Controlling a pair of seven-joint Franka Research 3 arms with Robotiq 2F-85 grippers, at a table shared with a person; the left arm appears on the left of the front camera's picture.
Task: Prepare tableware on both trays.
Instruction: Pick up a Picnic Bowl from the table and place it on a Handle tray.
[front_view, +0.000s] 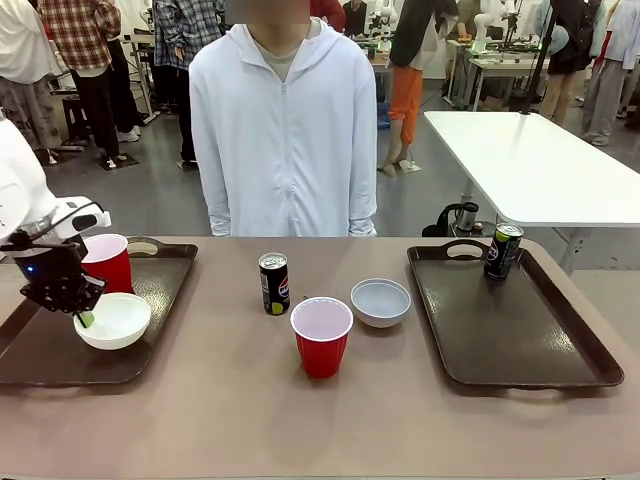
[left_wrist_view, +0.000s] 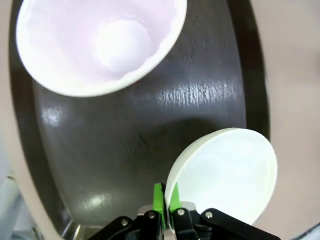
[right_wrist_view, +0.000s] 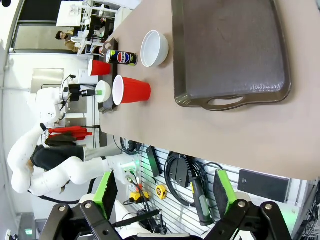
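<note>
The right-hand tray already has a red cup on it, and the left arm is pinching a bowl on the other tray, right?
Not quite: the front view shows a black can, not a red cup, on the right tray. The left gripper is indeed pinching a bowl on the left tray.

Right of the middle red cup (front_view: 321, 335), the right tray (front_view: 520, 330) lies bare save a can (front_view: 502, 250) at its far end. Just behind the cup stand another can (front_view: 274, 283) and a bowl (front_view: 380, 302). The counter (front_view: 250, 410) in front of it is open.
</note>
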